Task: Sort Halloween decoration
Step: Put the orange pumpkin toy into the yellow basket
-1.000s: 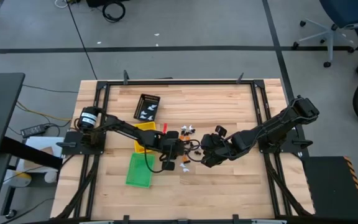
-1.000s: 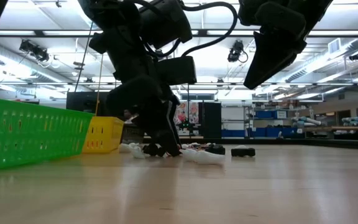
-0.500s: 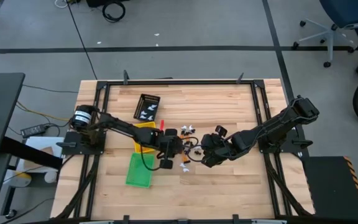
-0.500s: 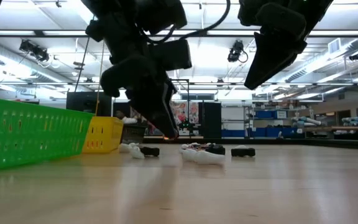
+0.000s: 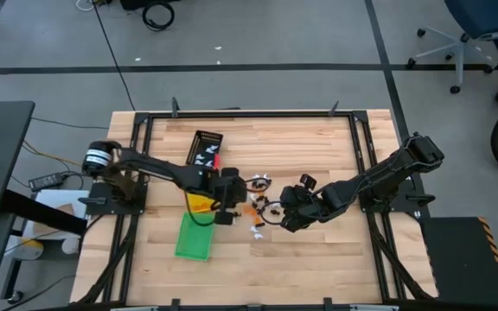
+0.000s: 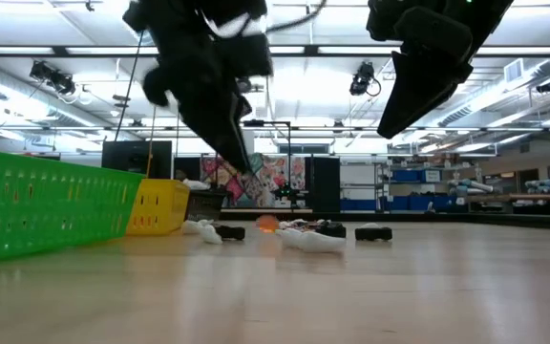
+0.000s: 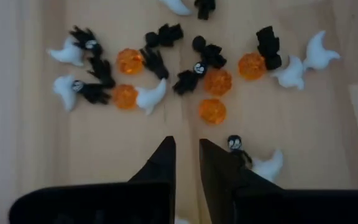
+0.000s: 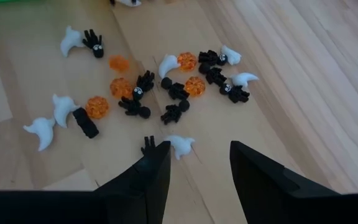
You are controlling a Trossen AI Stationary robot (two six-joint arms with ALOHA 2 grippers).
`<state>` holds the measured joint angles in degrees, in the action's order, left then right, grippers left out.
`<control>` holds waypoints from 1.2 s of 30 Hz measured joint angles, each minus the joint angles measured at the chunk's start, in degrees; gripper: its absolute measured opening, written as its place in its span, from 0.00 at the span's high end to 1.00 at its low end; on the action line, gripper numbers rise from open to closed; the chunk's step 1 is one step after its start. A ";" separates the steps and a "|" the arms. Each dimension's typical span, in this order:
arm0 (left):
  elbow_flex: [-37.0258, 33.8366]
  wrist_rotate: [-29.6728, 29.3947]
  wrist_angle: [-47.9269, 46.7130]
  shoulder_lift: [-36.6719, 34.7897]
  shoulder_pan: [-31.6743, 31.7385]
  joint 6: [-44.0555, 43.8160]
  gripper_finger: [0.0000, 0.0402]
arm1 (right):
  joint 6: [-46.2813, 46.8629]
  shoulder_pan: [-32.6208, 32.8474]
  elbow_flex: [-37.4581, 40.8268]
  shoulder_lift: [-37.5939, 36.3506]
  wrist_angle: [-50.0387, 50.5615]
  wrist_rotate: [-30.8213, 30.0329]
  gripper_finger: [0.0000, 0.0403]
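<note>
Left wrist view showed my left gripper (image 7: 186, 163) nearly closed, holding nothing visible, raised above the Halloween decoration (image 7: 185, 74) scattered mid-table. I kept the right gripper (image 8: 199, 168) open nearby, probably clearing sightlines.

Dark jointed arms, black cables; left arm (image 5: 158, 170) apparently with silver base cap.

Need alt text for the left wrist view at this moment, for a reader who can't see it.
The left gripper hangs over bare wood with its two dark fingers nearly together and nothing visible between them. Beyond it lies a scatter of tiny trinkets: white ghosts, translucent orange balls and black figures; one black figure and a ghost lie close beside the fingers.
</note>
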<state>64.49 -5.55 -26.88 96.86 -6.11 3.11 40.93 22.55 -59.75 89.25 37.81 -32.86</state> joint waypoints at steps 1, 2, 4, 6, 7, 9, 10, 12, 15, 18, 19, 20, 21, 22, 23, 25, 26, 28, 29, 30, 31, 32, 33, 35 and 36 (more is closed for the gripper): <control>0.00 -0.07 -1.24 -1.20 -0.02 -0.01 0.91 | 0.00 0.00 0.00 0.00 -0.02 0.00 0.58; 0.02 -0.08 -1.91 -2.51 -0.04 -0.10 0.92 | 0.00 0.00 0.00 0.00 0.03 -0.03 0.58; 0.10 -0.22 -4.05 -4.79 -0.07 -0.63 0.94 | 0.02 0.00 0.00 0.00 -0.03 -0.11 0.58; 0.09 -0.24 -6.20 -6.66 -0.21 -1.54 0.96 | 0.02 0.00 0.00 0.00 -0.08 -0.13 0.58; 0.11 -0.27 -6.58 -7.12 -0.39 -2.17 0.96 | 0.00 0.00 0.00 0.00 -0.29 -0.13 0.58; 0.11 -0.46 -7.36 -7.73 -1.09 -2.93 0.97 | -0.36 0.00 0.00 0.06 -2.08 -0.11 0.58; 0.11 -0.49 -7.63 -7.78 -1.68 -2.88 0.97 | -1.04 0.00 0.00 0.41 -3.78 -0.13 0.58; 0.09 -0.31 -7.74 -7.74 -2.95 -2.43 0.96 | -3.85 -0.11 0.00 1.57 -8.81 -0.11 0.58; -0.17 -0.48 -7.23 -7.78 -4.62 -1.79 0.96 | -9.54 -0.47 0.00 4.43 -17.11 1.61 0.58; -0.31 -2.18 -7.69 -8.94 -6.09 -0.71 0.96 | -13.71 -1.12 0.00 7.61 -23.59 2.05 0.58; -0.30 -2.35 -7.20 -9.48 -6.42 -0.01 0.96 | -14.84 -1.41 0.00 8.62 -25.09 2.32 0.58; -0.26 -2.31 -7.05 -10.03 -6.74 0.45 0.96 | -16.10 -1.82 0.00 9.69 -26.82 2.85 0.58; -0.39 -2.33 -7.18 -10.75 -7.06 0.58 0.96 | -17.20 -2.34 0.00 10.84 -29.01 3.74 0.57; -0.90 -2.33 -6.87 -11.47 -7.27 0.82 0.96 | -18.26 -2.81 0.00 11.84 -30.82 4.77 0.57; -1.68 -2.32 -5.88 -12.26 -7.41 0.98 0.96 | -19.19 -3.38 0.00 12.77 -31.86 5.80 0.57; -4.76 -2.32 -3.50 -14.75 -7.41 0.83 0.96 | -20.89 -4.59 0.00 14.57 -34.86 7.66 0.56; -6.59 -2.37 -2.47 -16.06 -7.37 0.50 0.96 | -21.50 -5.16 0.00 15.27 -35.69 8.34 0.55; -10.31 -2.74 1.17 -18.64 -7.16 -0.40 0.96 | -22.49 -6.40 0.00 16.40 -36.90 9.56 0.54; -12.30 -3.50 1.36 -20.35 -7.09 -0.73 0.96 | -22.95 -7.03 0.00 17.06 -38.19 10.41 0.53; -13.80 -4.18 1.78 -21.77 -6.88 -1.12 0.96 | -23.29 -7.69 0.00 17.59 -39.13 11.44 0.53; -15.15 -4.62 3.13 -23.15 -6.84 -1.75 0.96 | -23.78 -8.26 0.00 18.03 -39.37 12.13 0.52; -16.54 -5.42 3.48 -24.96 -6.80 -2.29 0.96 | -24.42 -8.85 -0.02 18.95 -40.89 13.09 0.52; -17.79 -6.06 3.07 -26.82 -6.63 -2.85 0.96 | -24.91 -9.42 -0.20 19.96 -42.70 14.30 0.52; -19.38 -7.48 2.95 -29.91 -6.58 -4.03 0.96 | -26.21 -10.27 -0.22 21.51 -43.33 15.67 0.52; -20.19 -8.09 3.42 -31.63 -6.48 -4.58 0.96 | -26.83 -10.66 -0.55 22.64 -44.21 16.24 0.52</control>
<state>44.30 -13.63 -23.46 65.23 -12.59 -1.47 14.10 11.88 -60.30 111.89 -6.40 -16.62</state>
